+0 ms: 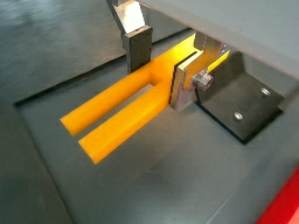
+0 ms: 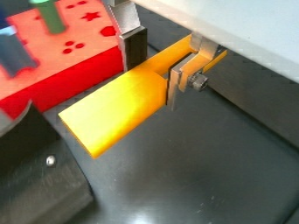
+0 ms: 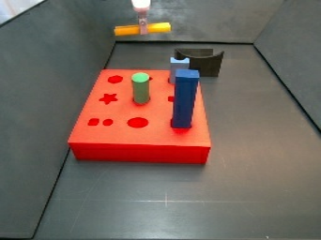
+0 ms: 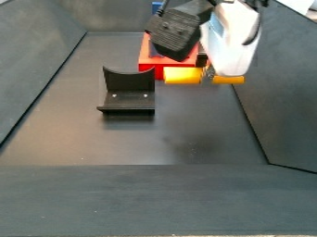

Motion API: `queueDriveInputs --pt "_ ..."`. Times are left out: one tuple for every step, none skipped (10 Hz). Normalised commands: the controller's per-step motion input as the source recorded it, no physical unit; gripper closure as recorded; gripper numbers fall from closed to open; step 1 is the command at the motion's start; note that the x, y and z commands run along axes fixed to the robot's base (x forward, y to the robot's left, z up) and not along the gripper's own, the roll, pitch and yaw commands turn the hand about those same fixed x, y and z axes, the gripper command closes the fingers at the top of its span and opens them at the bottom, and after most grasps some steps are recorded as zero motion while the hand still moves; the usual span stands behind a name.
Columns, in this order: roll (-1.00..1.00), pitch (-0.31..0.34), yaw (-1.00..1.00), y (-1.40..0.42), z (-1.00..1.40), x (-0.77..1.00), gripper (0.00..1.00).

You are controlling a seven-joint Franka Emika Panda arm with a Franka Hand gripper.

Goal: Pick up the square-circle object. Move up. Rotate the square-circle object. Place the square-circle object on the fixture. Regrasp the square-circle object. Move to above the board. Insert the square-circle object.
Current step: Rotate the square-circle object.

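The square-circle object (image 1: 111, 118) is a yellow-orange peg with two prong legs, lying level between my fingers. My gripper (image 1: 160, 80) is shut on it near its solid end, and the prongs stick out free. It shows the same way in a wrist view (image 2: 111, 118) with the gripper (image 2: 155, 74). In a side view the gripper (image 3: 142, 19) holds the peg (image 3: 141, 30) in the air behind the dark fixture (image 3: 201, 60) and the red board (image 3: 94, 131). In a side view the gripper (image 4: 205, 69) and peg (image 4: 186, 77) hang to the right of the fixture (image 4: 128, 91).
A tall blue square peg (image 3: 185, 97) and a green cylinder (image 3: 142, 88) stand in the board. The fixture's base plate (image 1: 239, 101) lies below the gripper. Dark walls enclose the floor (image 4: 186, 139).
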Motion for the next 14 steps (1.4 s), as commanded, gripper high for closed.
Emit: queueDriveInputs --pt "-0.01 -0.012 -1.0 0.02 -0.01 0.03 1.0" --pt "-0.01 -0.012 -1.0 0.02 -0.01 0.03 1.0" --pt "-0.01 -0.013 -1.0 0.02 -0.01 0.03 1.0" --pt "-0.01 -0.013 -1.0 0.02 -0.01 0.03 1.0" --pt "-0.01 -0.014 -1.0 0.02 -0.01 0.03 1.0" --pt "-0.01 -0.014 -1.0 0.02 -0.01 0.03 1.0" --pt "-0.01 -0.015 -1.0 0.02 -0.01 0.03 1.0" --pt "-0.01 -0.016 -1.0 0.02 -0.01 0.03 1.0" --pt "-0.01 -0.017 -1.0 0.02 -0.01 0.03 1.0" --pt "-0.01 -0.018 -1.0 0.02 -0.01 0.03 1.0" --pt "-0.01 -0.019 -1.0 0.02 -0.01 0.03 1.0" --pt "-0.01 -0.021 -1.0 0.02 -0.01 0.03 1.0" --pt "-0.01 -0.023 -1.0 0.02 -0.01 0.03 1.0" --pt "-0.01 -0.024 -1.0 0.02 -0.01 0.03 1.0"
